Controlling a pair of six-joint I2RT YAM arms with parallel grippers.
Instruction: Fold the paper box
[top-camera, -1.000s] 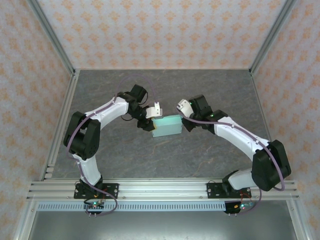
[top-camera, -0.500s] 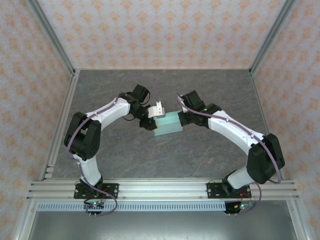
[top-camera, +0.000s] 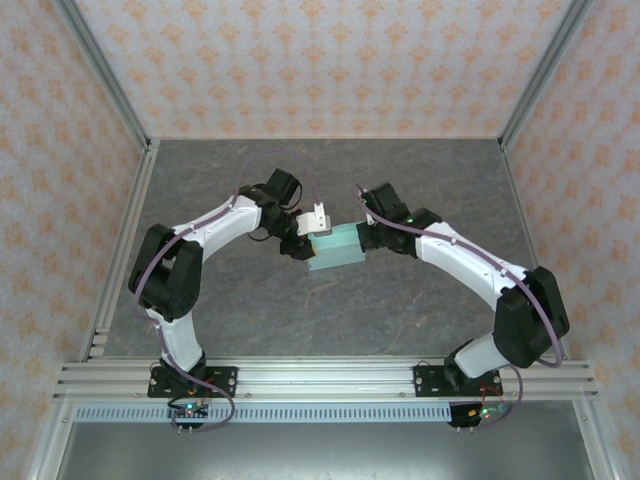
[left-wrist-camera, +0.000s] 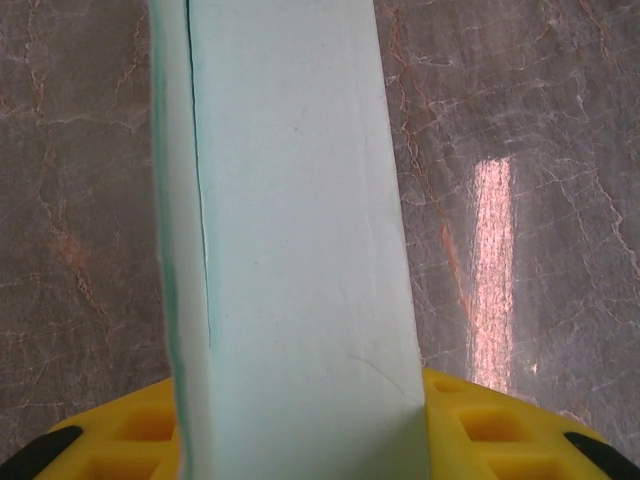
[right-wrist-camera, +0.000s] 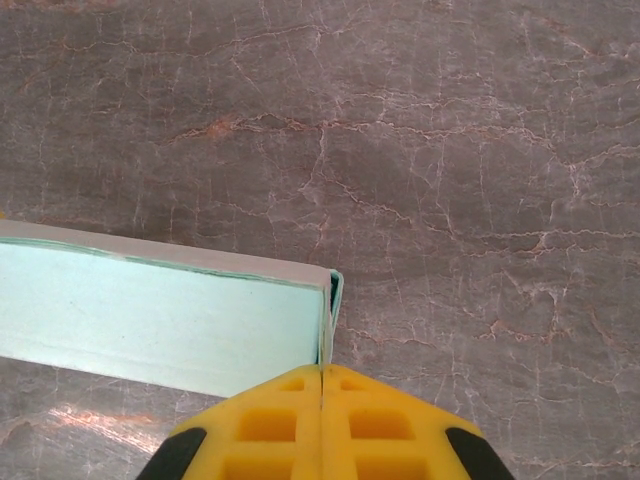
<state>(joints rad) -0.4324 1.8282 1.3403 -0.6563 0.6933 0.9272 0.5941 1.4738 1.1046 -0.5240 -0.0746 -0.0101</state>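
We see the paper box (top-camera: 337, 249) near the middle of the table (top-camera: 430, 175). It is a closed, flat, mint-green block set between the two arms, its long edges running roughly left to right and slightly tilted. Whether its underside rests on the table we cannot tell.

The left pincer (top-camera: 306, 246) grips the box's left end. In the left wrist view the box (left-wrist-camera: 290, 230) runs straight out from between the yellow fingers (left-wrist-camera: 130, 445), which stand part-spread with one against each side. A fine seam runs along the card close to its left edge.

The right pincer (top-camera: 366, 236) sits at the box's right end. In the right wrist view its fingers (right-wrist-camera: 260, 430) are pressed together with no gap, their tips at the corner of the box (right-wrist-camera: 160, 310). A thin card edge stands just proud of that end. We cannot tell whether it is nipped between the tips or only touched.

Bare table lies all round the box, broadest toward the far wall (top-camera: 320, 70) and toward the near rail (top-camera: 320, 380). Both arms' elbows reach near the table's side edges.
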